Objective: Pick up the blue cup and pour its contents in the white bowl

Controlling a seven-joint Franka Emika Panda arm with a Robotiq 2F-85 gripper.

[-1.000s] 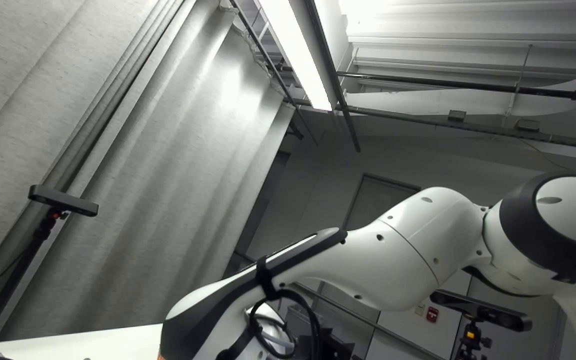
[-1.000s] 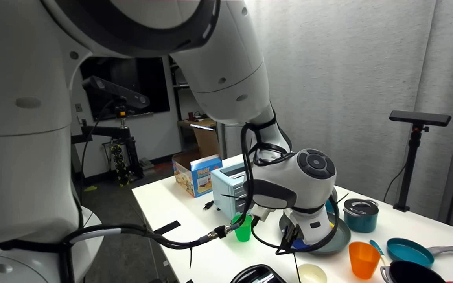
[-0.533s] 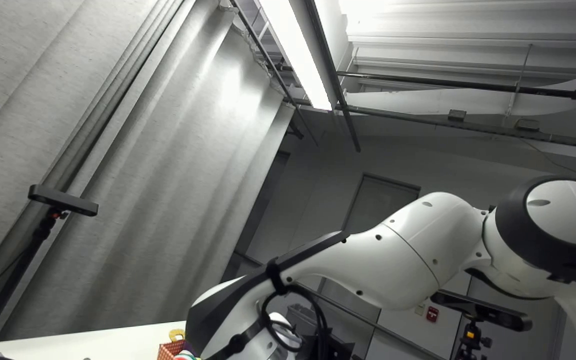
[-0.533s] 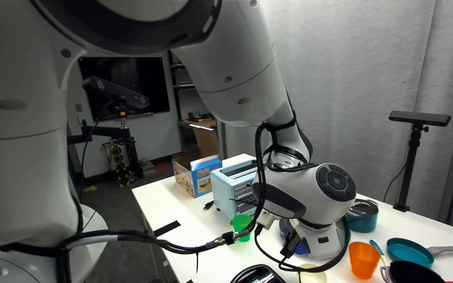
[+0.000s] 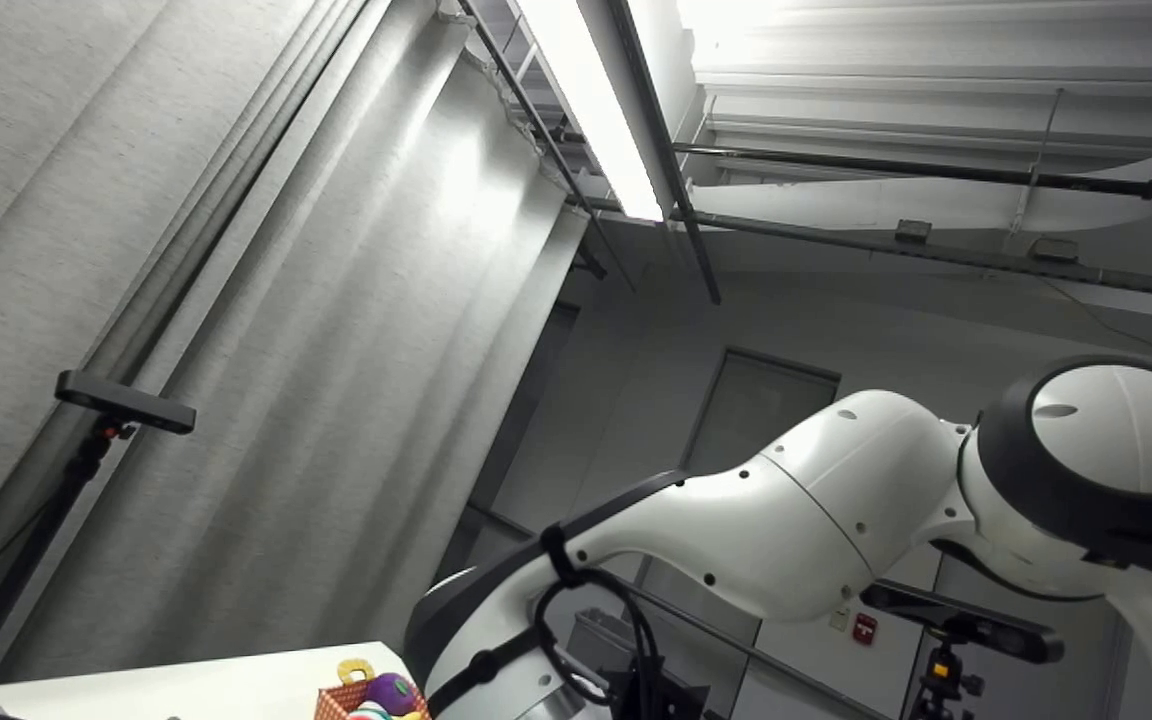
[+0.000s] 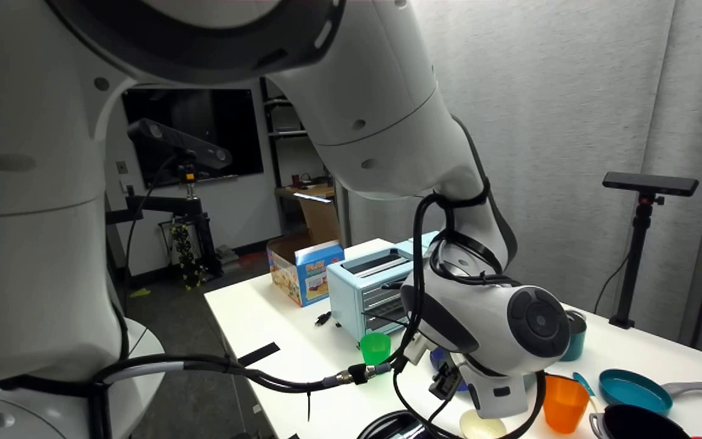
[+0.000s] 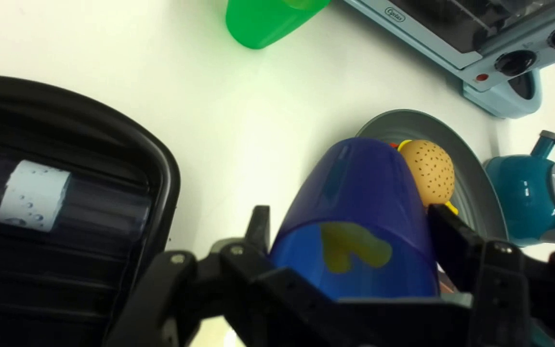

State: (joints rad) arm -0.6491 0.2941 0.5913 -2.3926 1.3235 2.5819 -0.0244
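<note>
My gripper (image 7: 350, 224), spread wide, clasps the tapered plastic-looking blue cup (image 7: 359, 188), seemingly lifted above the white surface (image 7: 239, 154). Tipping early, short of the round off-white bowl (image 6: 482, 423), could spill the curved yellow piece (image 7: 350, 241) inside. Only the wrist view shows that piece; the bowl I make out only in an exterior view.

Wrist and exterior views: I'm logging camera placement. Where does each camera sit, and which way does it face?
In an exterior view: apparently low, facing up past the arm toward the curtain and ceiling light.
In an exterior view: close to the arm, which looms large, facing across the table toward the curtain.
Wrist view: on the wrist, facing down at the table; the fingers show, the blue cup between them.
Both exterior views share the arm and curtain.
</note>
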